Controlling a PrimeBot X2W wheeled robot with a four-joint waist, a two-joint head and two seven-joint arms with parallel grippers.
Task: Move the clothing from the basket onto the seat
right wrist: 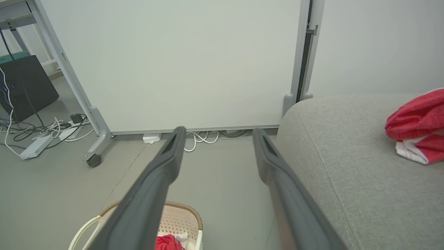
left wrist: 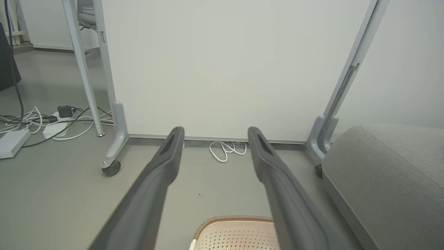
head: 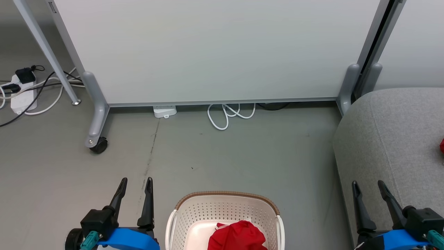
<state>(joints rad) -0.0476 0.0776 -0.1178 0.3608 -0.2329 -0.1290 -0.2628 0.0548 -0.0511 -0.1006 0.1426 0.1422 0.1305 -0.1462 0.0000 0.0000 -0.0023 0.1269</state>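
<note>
Starting from the clothing, we find a red bundle lying inside the basket, toward the side nearest the robot and slightly right of the basket's middle. The lower edge of the head view cuts the bundle off, so we cannot tell its long axis.

The basket stands on the floor between the two arms. The left gripper sits just beside the basket's left wall, with its fingers spread and nothing between them. The right gripper is also spread and empty. It stands farther from the basket, in front of the seat, which lies to the basket's right.

We judge the left arm to be the nearer one for the pickup. The bundle lies to its right and lower, back toward the robot, so the fingers, which now point away over the floor, must turn inward and down. The right arm is better placed for a drop on the seat.

A second red garment with white trim rests on the seat, well apart from both grippers.
</note>
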